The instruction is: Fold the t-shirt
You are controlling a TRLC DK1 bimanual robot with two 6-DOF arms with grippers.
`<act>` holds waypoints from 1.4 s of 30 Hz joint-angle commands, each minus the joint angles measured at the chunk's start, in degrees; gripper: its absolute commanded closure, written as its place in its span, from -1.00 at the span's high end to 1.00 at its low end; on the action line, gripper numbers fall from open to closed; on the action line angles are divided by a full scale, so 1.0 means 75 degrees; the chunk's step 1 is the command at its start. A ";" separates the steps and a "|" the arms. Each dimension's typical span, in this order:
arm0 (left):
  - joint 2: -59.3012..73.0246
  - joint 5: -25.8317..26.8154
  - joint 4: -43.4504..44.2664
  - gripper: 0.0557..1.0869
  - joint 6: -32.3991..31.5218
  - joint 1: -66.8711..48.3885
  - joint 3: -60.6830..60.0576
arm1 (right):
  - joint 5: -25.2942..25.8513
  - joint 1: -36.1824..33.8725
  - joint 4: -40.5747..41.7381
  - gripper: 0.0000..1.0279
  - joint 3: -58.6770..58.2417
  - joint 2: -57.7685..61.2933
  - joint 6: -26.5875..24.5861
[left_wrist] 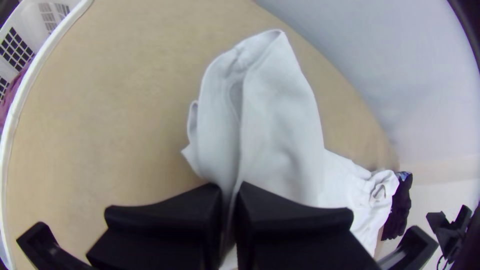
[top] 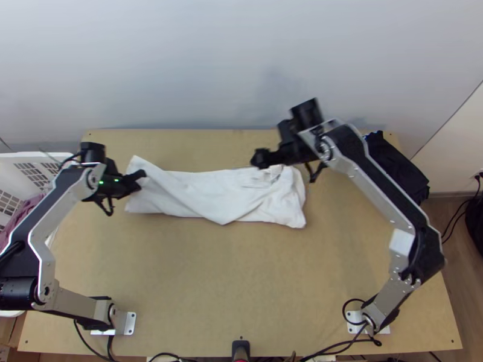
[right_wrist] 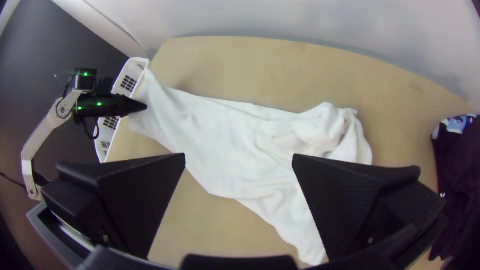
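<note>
Nearest the camera, in my right wrist view, stand two wide, flat black fingers (right_wrist: 135,200), spread well apart with nothing between them. They belong to my right pincer (top: 261,158), which I see from above at 12 o'clock from the middle of the light wooden counter (top: 241,271), over the far edge of the one white fabric T-shirt (top: 205,187).

The shirt lies folded into a long, narrow band from 10 o'clock round to 1, with one slanting fold across it and rumpled cloth near its 1 o'clock end. At its 10 o'clock end I have my left pincer (top: 142,175); in its own wrist view, that left pincer (left_wrist: 229,187) has both fingers pressed together, pinching a pleat of the white cloth.

At 2 o'clock I have one heap of dark cloth (top: 395,169); between 9 and 10, one white plastic basket (top: 30,155) with purple cloth (top: 21,214) inside.
</note>
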 commanded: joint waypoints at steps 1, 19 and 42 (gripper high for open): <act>-0.0011 0.0228 -0.0144 -0.93 0.0914 0.1257 0.0107 | -0.0100 -0.0631 -0.0466 0.94 -0.0018 -0.0748 -0.0001; -0.0128 0.0802 -0.1668 -0.93 0.0399 -0.0337 0.2357 | 0.0170 -0.1076 0.0155 0.94 -0.3100 -0.2096 -0.0107; 0.3458 0.0697 -0.2101 -0.93 -0.0551 -0.5282 0.5603 | 0.0427 -0.1592 0.0366 0.94 -0.4119 -0.2553 0.0069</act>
